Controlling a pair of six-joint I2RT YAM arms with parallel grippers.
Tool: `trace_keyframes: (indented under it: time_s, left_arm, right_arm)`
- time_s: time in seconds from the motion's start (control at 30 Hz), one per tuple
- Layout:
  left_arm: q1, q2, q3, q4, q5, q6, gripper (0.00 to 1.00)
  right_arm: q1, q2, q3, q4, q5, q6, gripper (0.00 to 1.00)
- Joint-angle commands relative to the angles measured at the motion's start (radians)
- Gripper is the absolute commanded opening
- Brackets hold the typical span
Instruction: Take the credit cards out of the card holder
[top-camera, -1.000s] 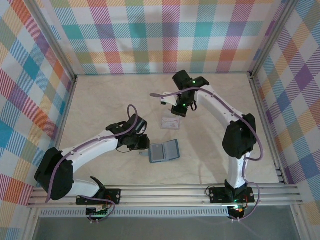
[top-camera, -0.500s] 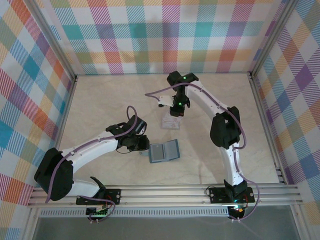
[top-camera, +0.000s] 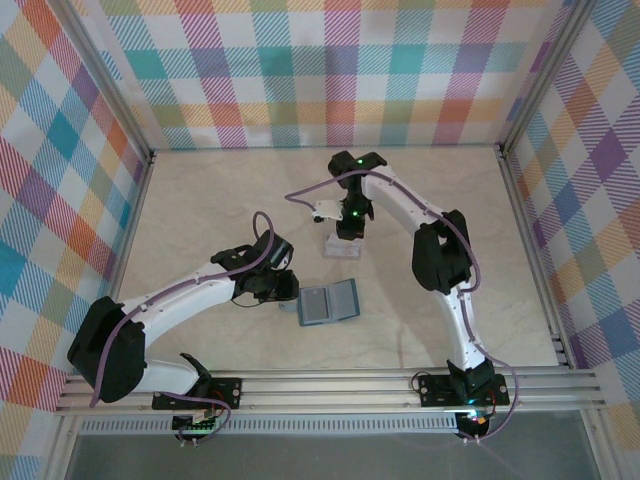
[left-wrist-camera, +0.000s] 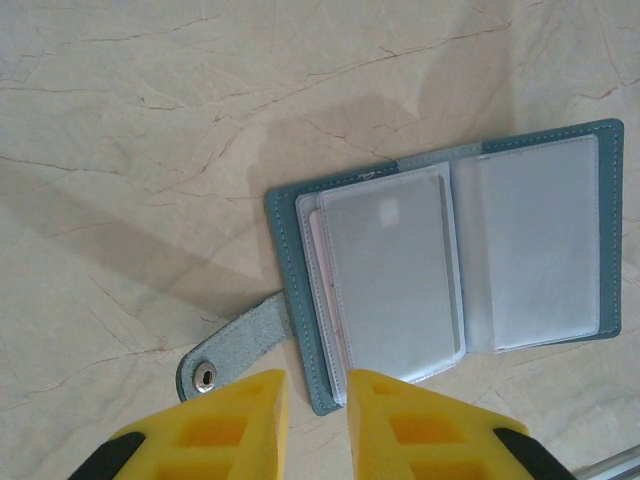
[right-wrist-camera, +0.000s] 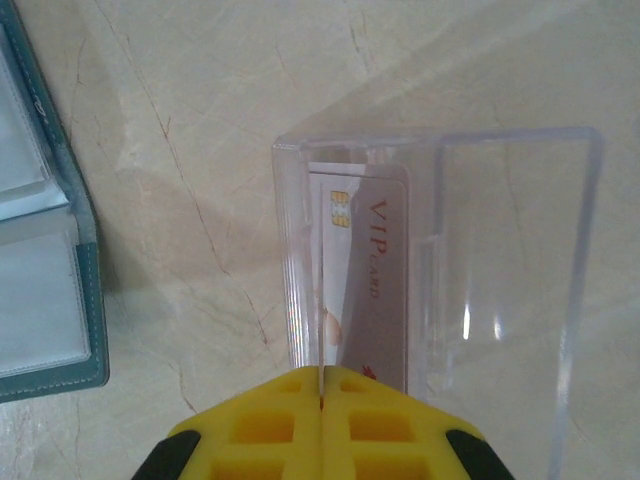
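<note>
partly done: one card out, at least one seemingly left inside
right jaws clenched on the edge of a credit card (right-wrist-camera: 365, 270) standing in the clear box (right-wrist-camera: 520, 250) on the worktop (right-wrist-camera: 200, 120); left jaws slightly parted, grasping nothing, over the tab side of the open card holder (left-wrist-camera: 450, 260), where a second card (left-wrist-camera: 314, 250) peeks from behind a sleeve

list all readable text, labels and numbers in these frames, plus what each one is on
"VIP CARD": red print on the credit card, which sits in the clear plastic box.
Card holder: one small mark inside, too small to read.
Top external view: nothing legible.
</note>
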Motion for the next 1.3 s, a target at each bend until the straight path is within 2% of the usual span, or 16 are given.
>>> trace_keyframes:
  time_s: [0.0, 0.13, 0.3, 0.57, 0.73, 0.93, 1.13, 1.27]
  left_arm:
    - [0.01, -0.022, -0.009, -0.015, 0.006, -0.004, 0.23]
    - [0.009, -0.02, -0.006, -0.017, 0.006, -0.003, 0.23]
    - [0.01, -0.02, 0.001, -0.018, 0.011, -0.007, 0.24]
    - [0.009, 0.008, 0.013, -0.01, 0.033, -0.003, 0.25]
    - [0.009, 0.037, 0.026, -0.009, 0.046, 0.007, 0.24]
    - [0.009, 0.069, 0.027, -0.012, 0.049, 0.023, 0.2]
    - [0.009, 0.112, 0.033, -0.008, 0.037, 0.033, 0.2]
    - [0.009, 0.144, 0.038, -0.029, -0.012, 0.048, 0.18]
  right_arm:
    - [0.011, 0.025, 0.032, -0.051, -0.032, -0.029, 0.05]
    - [0.016, 0.03, 0.032, -0.05, -0.028, -0.021, 0.11]
    - [0.016, -0.002, 0.018, 0.007, 0.017, 0.018, 0.26]
    - [0.021, -0.121, -0.081, 0.128, 0.074, 0.068, 0.28]
    - [0.035, -0.231, -0.195, 0.221, 0.041, 0.149, 0.26]
    - [0.05, -0.387, -0.39, 0.391, -0.069, 0.372, 0.24]
    - [0.063, -0.505, -0.576, 0.567, -0.161, 0.701, 0.19]
    - [0.083, -0.56, -0.694, 0.67, -0.201, 0.955, 0.17]
